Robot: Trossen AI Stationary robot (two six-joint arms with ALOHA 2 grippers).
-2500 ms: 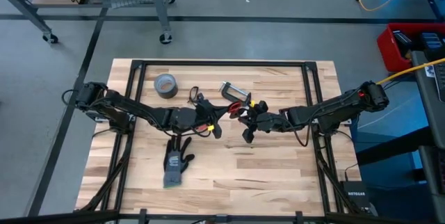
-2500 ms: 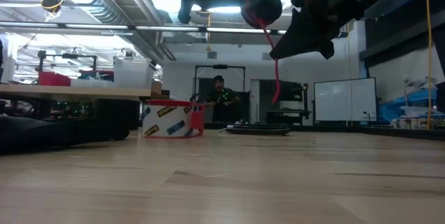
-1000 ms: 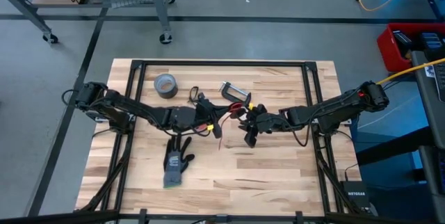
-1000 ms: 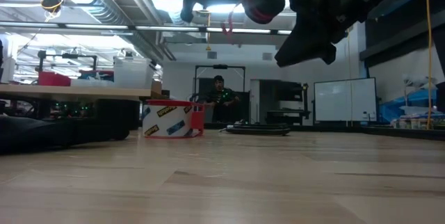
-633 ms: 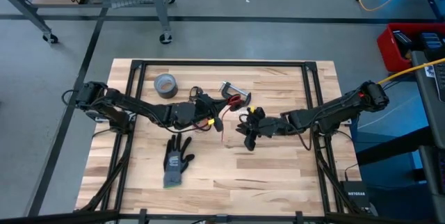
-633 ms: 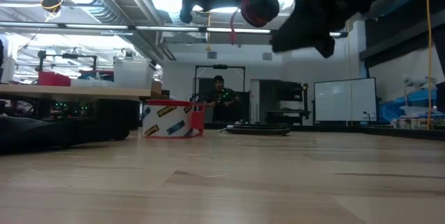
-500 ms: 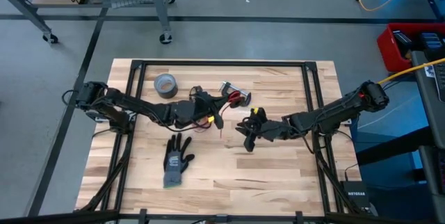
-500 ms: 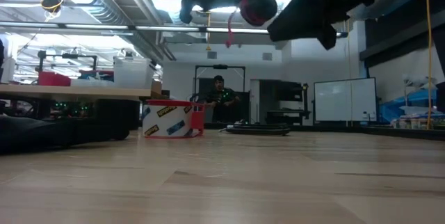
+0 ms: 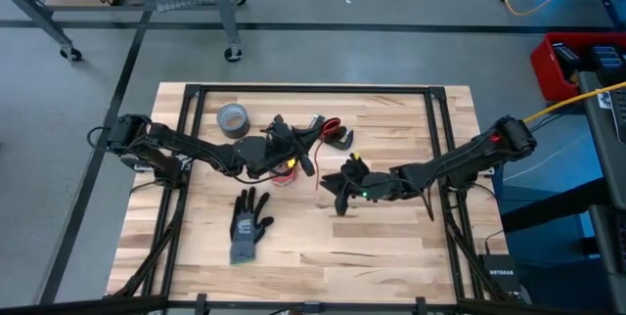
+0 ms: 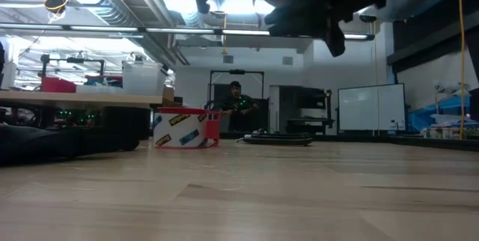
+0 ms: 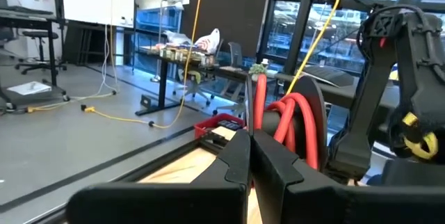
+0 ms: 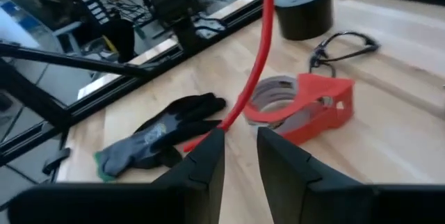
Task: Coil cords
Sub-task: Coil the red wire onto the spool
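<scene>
- My right gripper point(image 9: 339, 192) hangs above the middle of the table point(image 9: 391, 247), well clear of the wood; its two fingers point(image 12: 206, 163) stand a little apart, with only a narrow gap between them and nothing held in it.
- The red cord point(image 12: 259, 57) runs in a slanting line past my right fingertips in the right wrist view; whether it touches them I cannot tell.
- Below and beyond those fingers lies a dark glove point(image 9: 249, 225) flat on the table, with the red-edged tape ring point(image 12: 297, 104) just beside it in that view.
- My left gripper point(image 9: 296, 153) is up toward the far half of the table, pressed together on the red cord, whose loops point(image 11: 295, 123) bunch at my fingertips in the left wrist view.
- A black clamp point(image 9: 331, 128) sits just beyond the left gripper near the far edge.
- A pair of black-framed glasses lies on the wood past the tape ring.
- The grey duct-tape roll point(image 9: 232, 117) sits toward the far left part of the table.
</scene>
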